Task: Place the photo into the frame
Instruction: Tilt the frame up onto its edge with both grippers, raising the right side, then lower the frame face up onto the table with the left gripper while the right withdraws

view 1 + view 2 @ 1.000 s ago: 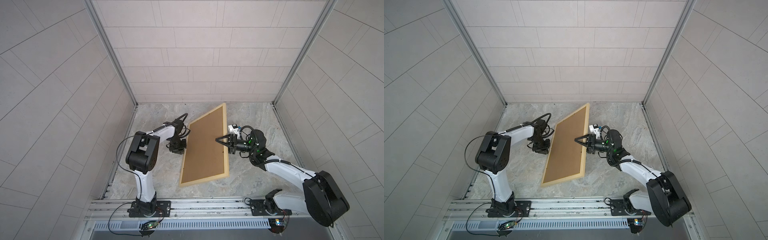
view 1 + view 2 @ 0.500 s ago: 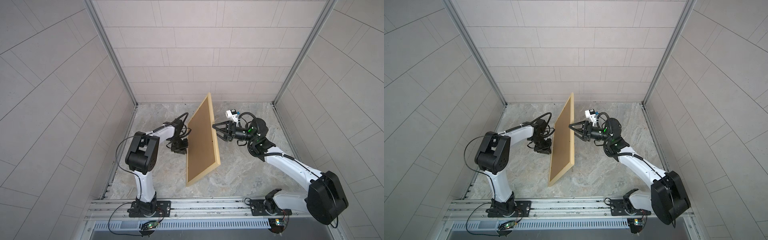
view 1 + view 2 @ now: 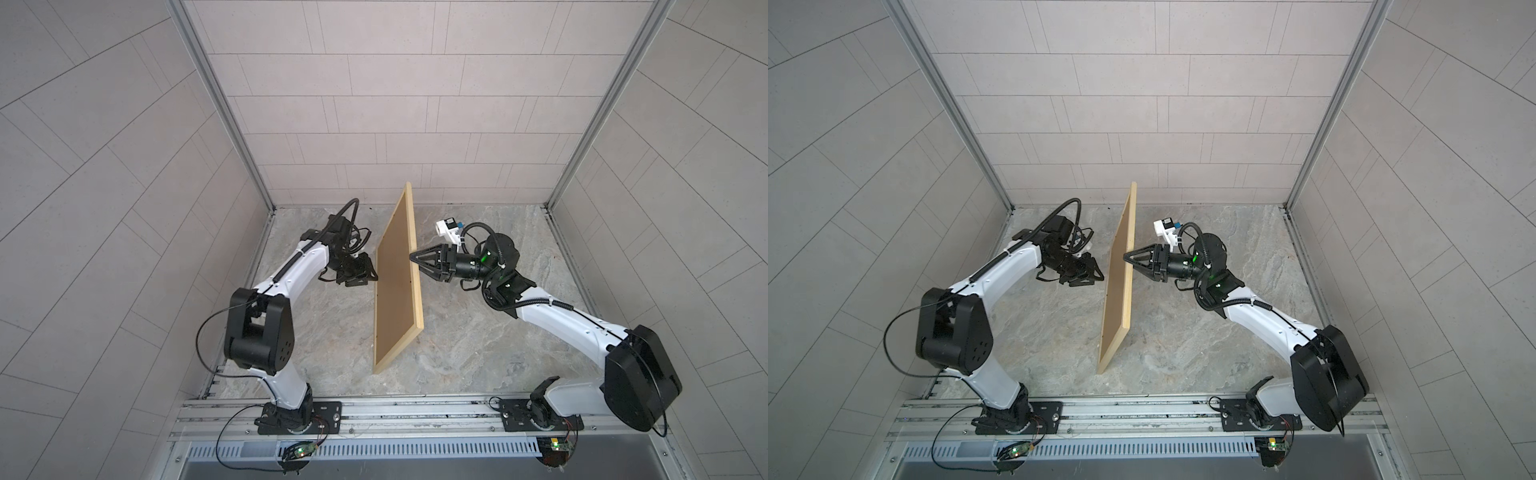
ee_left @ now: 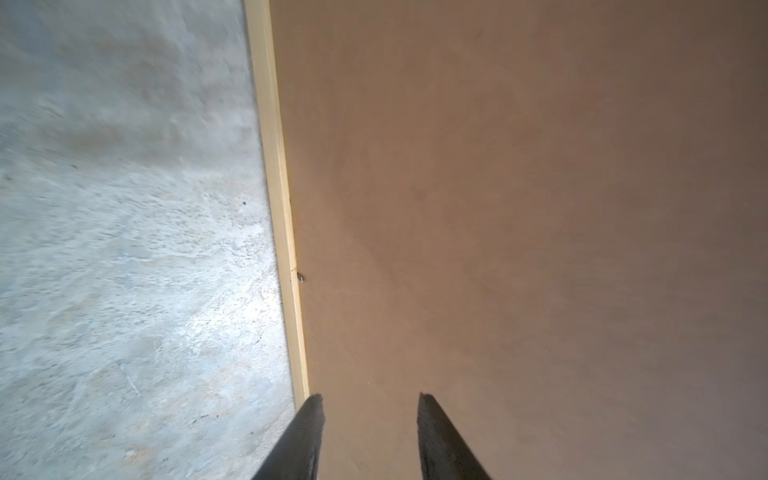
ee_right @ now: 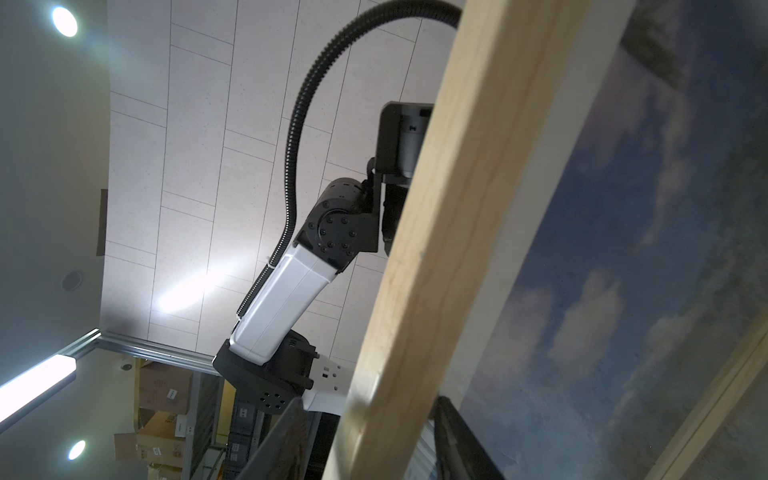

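Nearly upright, one frame (image 3: pixel 398 350) with one photo (image 5: pixel 623 270); right jaws tight on its raised bar, left jaws apart, empty.

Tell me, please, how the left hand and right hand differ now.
The left hand is open with nothing between its fingers; the right hand grips the frame's raised bar. The left hand faces the brown backing board; the right hand faces the photo. Both flank the near-upright frame.
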Controlling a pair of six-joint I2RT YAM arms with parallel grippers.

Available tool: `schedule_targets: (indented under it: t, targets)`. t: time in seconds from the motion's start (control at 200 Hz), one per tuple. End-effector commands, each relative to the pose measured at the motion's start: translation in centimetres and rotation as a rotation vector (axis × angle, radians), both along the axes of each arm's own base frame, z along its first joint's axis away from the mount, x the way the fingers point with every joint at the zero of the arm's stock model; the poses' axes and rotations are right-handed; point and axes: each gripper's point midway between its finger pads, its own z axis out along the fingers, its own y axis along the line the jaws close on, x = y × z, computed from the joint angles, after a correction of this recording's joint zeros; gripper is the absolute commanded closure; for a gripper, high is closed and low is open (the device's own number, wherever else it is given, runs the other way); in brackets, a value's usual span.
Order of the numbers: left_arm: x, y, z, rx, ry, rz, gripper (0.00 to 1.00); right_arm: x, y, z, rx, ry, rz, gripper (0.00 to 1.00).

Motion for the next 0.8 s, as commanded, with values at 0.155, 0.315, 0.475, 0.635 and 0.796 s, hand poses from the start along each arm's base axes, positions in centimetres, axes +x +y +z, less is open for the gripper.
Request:
schedule_targets:
  t: [0.155,0.315,0.475,0.635,0.796]
  targets:
    - [2.2,2.3,13.7,0.01,-0.327,0.186,0.27,-0.7,2.0,3.3,0.056,-0.095,0.054,0.53]
    - [3.4,0.6,18.6,-0.016,-0.395,0.139,0.26,-1.1,3.4,3.1,0.055,-0.096,0.091,0.53]
    - [2.7,-1.5,20.0,0.024,-0.438,0.043,0.24,-1.4,4.8,2.6,0.015,-0.118,0.116,0.52]
    - [1.9,-1.9,18.1,0.146,-0.401,-0.042,0.24,-1.5,5.8,2.0,-0.011,-0.122,0.132,0.52]
    - [1.5,-1.1,17.2,0.218,-0.386,-0.056,0.24,-1.6,6.9,0.5,-0.087,-0.134,0.157,0.49]
